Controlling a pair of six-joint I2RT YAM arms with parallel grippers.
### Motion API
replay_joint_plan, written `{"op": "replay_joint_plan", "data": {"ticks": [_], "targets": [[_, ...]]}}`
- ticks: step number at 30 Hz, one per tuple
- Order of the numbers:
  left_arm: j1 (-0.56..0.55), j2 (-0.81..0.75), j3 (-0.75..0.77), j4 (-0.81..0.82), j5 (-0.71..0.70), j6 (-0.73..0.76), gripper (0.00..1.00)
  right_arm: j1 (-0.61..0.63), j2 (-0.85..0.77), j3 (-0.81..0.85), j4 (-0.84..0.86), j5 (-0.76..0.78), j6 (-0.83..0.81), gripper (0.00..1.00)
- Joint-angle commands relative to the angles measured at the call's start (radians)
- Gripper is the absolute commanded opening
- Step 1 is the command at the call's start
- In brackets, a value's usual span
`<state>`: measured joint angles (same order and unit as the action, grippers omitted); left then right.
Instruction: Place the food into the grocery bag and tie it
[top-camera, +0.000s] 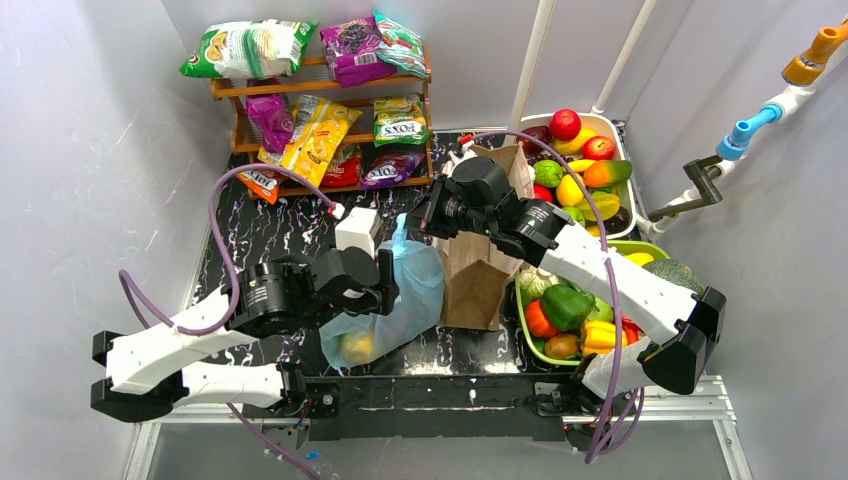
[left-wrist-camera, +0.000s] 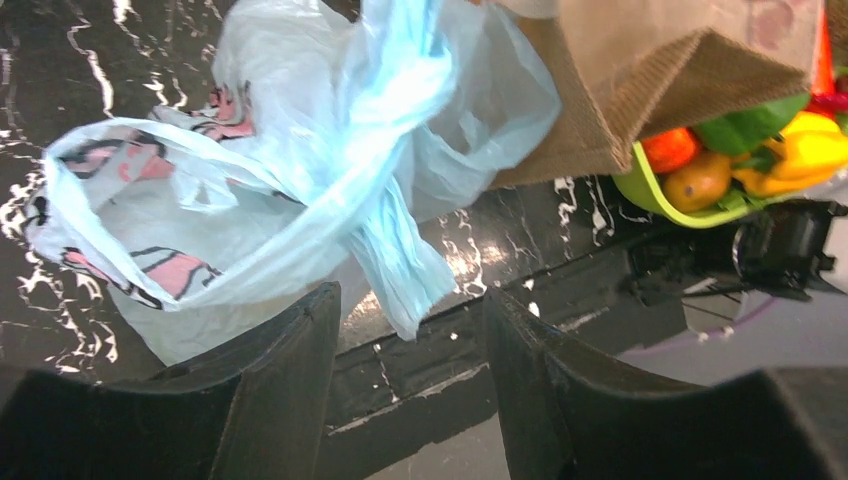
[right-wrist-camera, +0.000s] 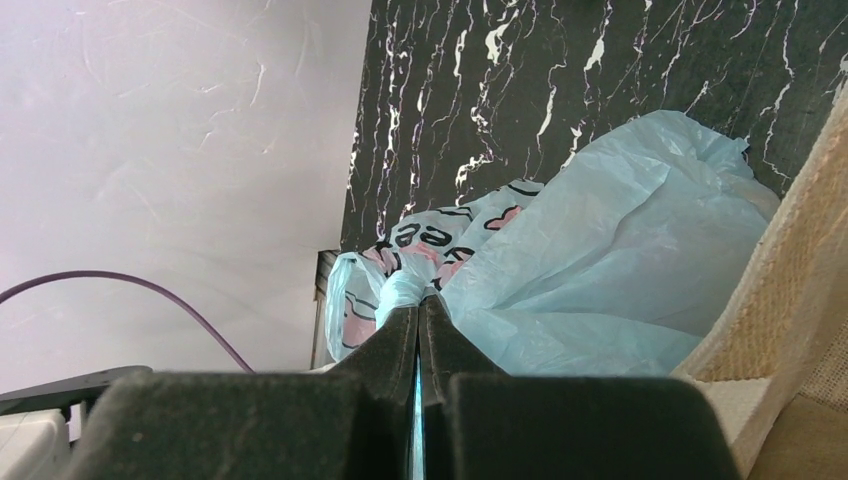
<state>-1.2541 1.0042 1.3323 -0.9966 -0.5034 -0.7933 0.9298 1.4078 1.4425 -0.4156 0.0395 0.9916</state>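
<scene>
The light-blue grocery bag (top-camera: 412, 290) lies on the black marbled table with a yellow piece of food (top-camera: 358, 346) showing through its lower end. My right gripper (top-camera: 410, 222) is shut on a bunched handle of the bag (right-wrist-camera: 405, 285), its jaws pressed together with blue plastic between them. My left gripper (top-camera: 388, 285) is at the bag's left side and stands open. In the left wrist view a twisted strip of the bag (left-wrist-camera: 400, 265) hangs just ahead of the left gripper (left-wrist-camera: 410, 300), touching neither finger. More food fills the green tray (top-camera: 527, 345).
A brown paper bag (top-camera: 478, 270) stands right next to the grocery bag. A white bin (top-camera: 618, 128) of fruit sits at the back right. A wooden snack shelf (top-camera: 240, 90) stands at the back left. Grey walls close in both sides.
</scene>
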Motion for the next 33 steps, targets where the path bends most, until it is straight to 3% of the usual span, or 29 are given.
{"op": "replay_joint_plan", "data": {"ticks": [1,12,26,33], "targets": [[-0.003,0.053,0.056,-0.081,-0.139,-0.048,0.52,0.006,-0.028,-0.016,0.027,0.014,0.005,0.01],[0.023,0.117,0.060,-0.081,-0.126,-0.059,0.44,0.007,-0.046,-0.039,0.044,0.022,0.007,0.01],[0.022,0.160,0.037,-0.102,-0.087,-0.133,0.45,0.007,-0.056,-0.050,0.049,0.026,0.006,0.01],[0.025,0.185,0.062,-0.142,-0.124,-0.131,0.33,0.007,-0.062,-0.061,0.053,0.027,0.006,0.01]]}}
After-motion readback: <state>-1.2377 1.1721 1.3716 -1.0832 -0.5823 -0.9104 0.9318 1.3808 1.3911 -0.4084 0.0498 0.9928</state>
